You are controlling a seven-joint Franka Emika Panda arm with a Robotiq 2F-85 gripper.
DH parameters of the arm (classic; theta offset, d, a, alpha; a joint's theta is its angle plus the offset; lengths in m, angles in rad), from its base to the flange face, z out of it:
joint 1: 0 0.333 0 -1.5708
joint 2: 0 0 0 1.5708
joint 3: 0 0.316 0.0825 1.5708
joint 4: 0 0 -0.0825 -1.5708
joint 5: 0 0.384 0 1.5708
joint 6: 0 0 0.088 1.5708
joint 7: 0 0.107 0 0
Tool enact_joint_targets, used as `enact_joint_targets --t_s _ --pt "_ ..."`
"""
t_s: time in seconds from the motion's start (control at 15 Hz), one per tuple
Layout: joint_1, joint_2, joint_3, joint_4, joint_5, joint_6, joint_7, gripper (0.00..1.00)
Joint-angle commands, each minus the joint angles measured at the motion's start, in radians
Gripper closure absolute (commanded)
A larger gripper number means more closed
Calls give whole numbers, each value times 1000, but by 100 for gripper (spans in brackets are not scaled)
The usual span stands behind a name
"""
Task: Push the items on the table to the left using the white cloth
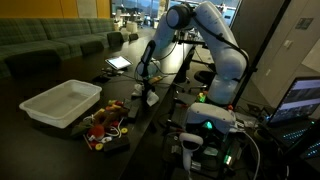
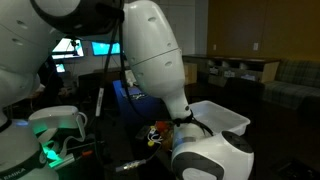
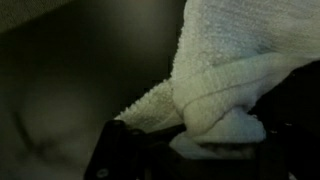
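In the wrist view a white terry cloth [image 3: 230,70] fills the right half, bunched and pinched between my dark gripper jaws [image 3: 195,150] over the dark table. In an exterior view my gripper [image 1: 148,86] is low over the black table [image 1: 60,75], with a bit of the white cloth [image 1: 150,96] showing under it. A pile of small colourful items [image 1: 105,128] lies nearer the front edge, apart from the gripper. The items also show in the other exterior view [image 2: 156,135], where the arm hides the gripper.
A white plastic bin [image 1: 60,102] stands beside the items; it also shows in an exterior view [image 2: 228,118]. A tablet [image 1: 118,62] lies at the table's far side. The robot base [image 1: 205,125] and a laptop [image 1: 300,100] stand by the table.
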Motion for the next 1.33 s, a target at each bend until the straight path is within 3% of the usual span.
enact_joint_targets --t_s 0.0,0.33,0.67,1.27 --pt "4 -85 19 -171 -11 23 -21 100" --pt "8 -143 101 -296 15 6 -45 100" --pt "36 -144 206 -301 57 9 -28 100" --pt "189 -154 331 -290 121 -17 40 100"
